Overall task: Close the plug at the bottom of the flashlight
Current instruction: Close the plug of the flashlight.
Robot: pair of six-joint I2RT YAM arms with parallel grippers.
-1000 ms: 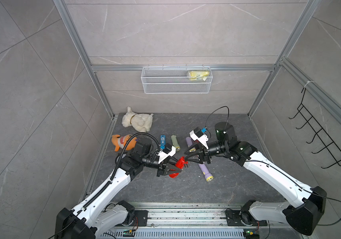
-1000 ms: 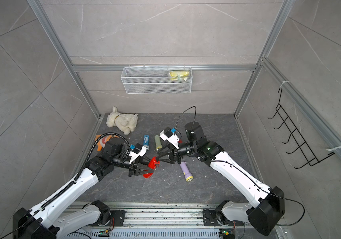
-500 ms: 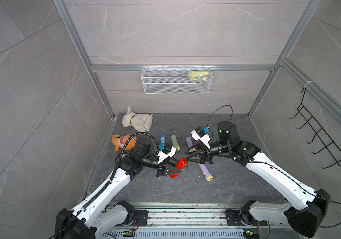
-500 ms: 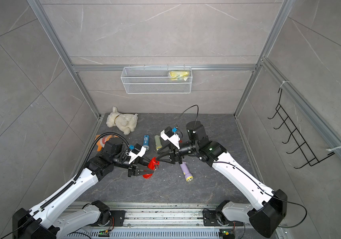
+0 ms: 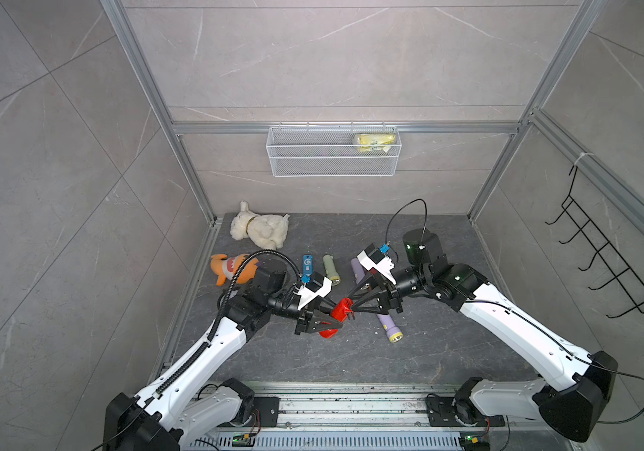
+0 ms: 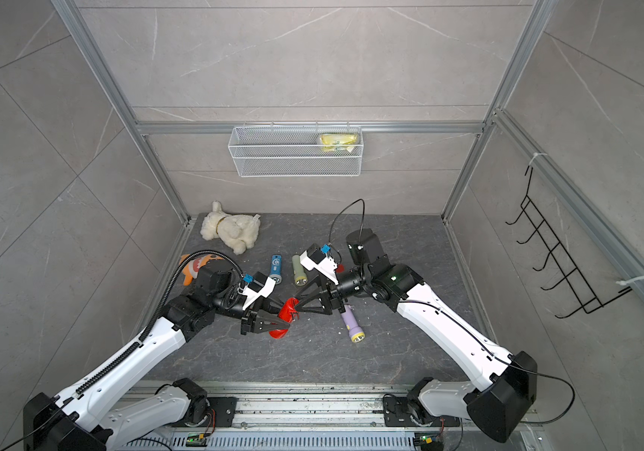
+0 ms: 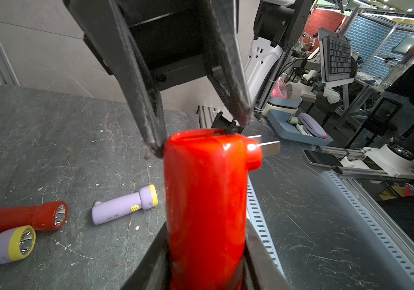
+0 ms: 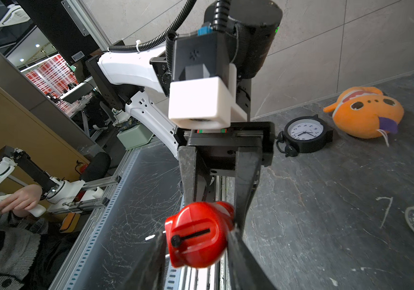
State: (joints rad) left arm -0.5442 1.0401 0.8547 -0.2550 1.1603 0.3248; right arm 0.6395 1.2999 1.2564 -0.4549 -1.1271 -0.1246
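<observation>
One red flashlight [image 5: 340, 311] — left tool [image 7: 204, 236] clamps, right tool [image 8: 196, 232] straddles.

The red flashlight [image 5: 343, 309] is hanging clear of the dark floor, mid-cell, its glossy barrel being clamped by the left gripper [image 5: 332, 319]. It's lying roughly level, tail end pointing toward the right gripper [image 5: 353, 308], whose fingertips are sitting on either side of that end; whether they're pressing, I can't tell. The plug [image 7: 267, 145] is sticking out sideways from the tail: two flat metal prongs on a red hinged lug, not folded in. On the end face a dark slot [image 8: 193, 234] is showing, standing open.
</observation>
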